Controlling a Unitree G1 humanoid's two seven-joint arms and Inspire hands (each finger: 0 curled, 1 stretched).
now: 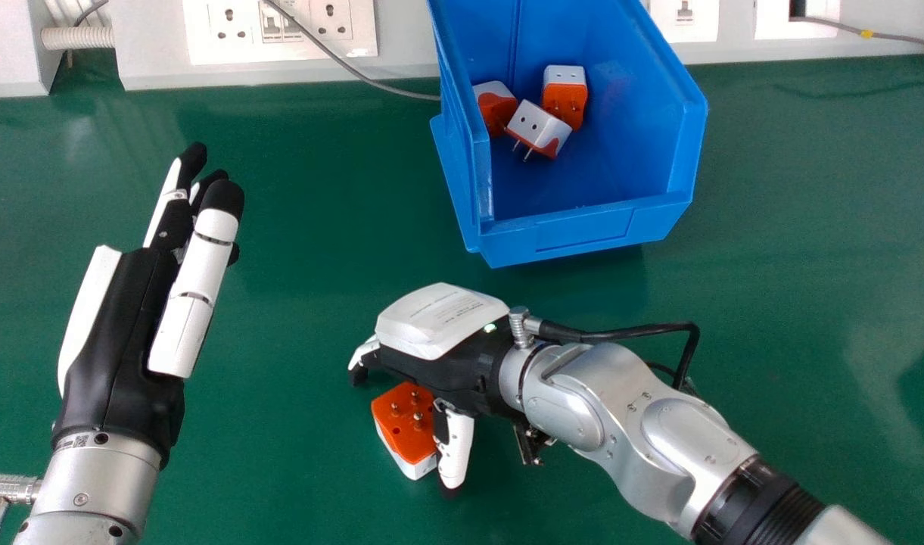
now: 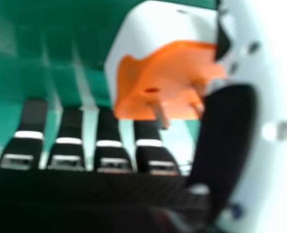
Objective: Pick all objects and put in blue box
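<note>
In the head view my right hand (image 1: pixel 440 324) is low over the table, back up, beside and partly above an orange and white plug adapter (image 1: pixel 402 424) that lies with its pins up. The thumb stands against or very near the adapter's right side. In the right hand view the adapter (image 2: pixel 170 73) shows between the thumb and the fingers of my right hand (image 2: pixel 230 131), which are straight, not curled round it. The blue box (image 1: pixel 583 236) stands beyond, holding three orange and white adapters (image 1: pixel 539 127). My left hand (image 1: pixel 125 325) is open at the left, away from the adapter.
The green table (image 1: pixel 303 227) reaches back to a pale panel with sockets (image 1: pixel 280 30). A thin grey cable (image 1: pixel 340 59) runs from the panel to the box's left side. A black cable (image 1: pixel 628 331) loops above my right wrist.
</note>
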